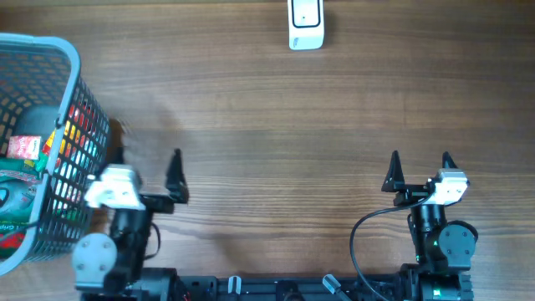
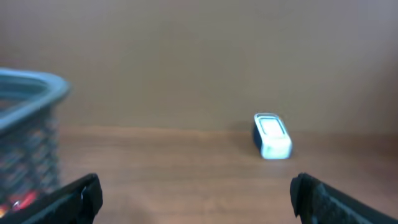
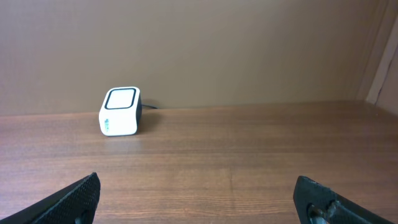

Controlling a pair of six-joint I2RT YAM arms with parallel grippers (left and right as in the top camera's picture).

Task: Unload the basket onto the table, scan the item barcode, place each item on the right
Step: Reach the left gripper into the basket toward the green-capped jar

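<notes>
A white barcode scanner [image 1: 306,23] with a dark window stands at the far edge of the wooden table; it shows in the left wrist view [image 2: 272,135] and the right wrist view [image 3: 120,111]. Packaged items [image 1: 25,155] lie in a grey-blue mesh basket [image 1: 73,75] at the left; no barcode is visible. My left gripper [image 1: 147,163] hovers open beside the basket, nothing between its fingers [image 2: 81,198]. My right gripper [image 1: 420,165] is open and empty near the front right, far from the scanner.
The basket [image 2: 31,93] stands just left of the left gripper, its wall close to the left finger. A cable [image 1: 368,226] loops by the right arm's base. Bare wood [image 1: 284,142] stretches between the grippers and the scanner.
</notes>
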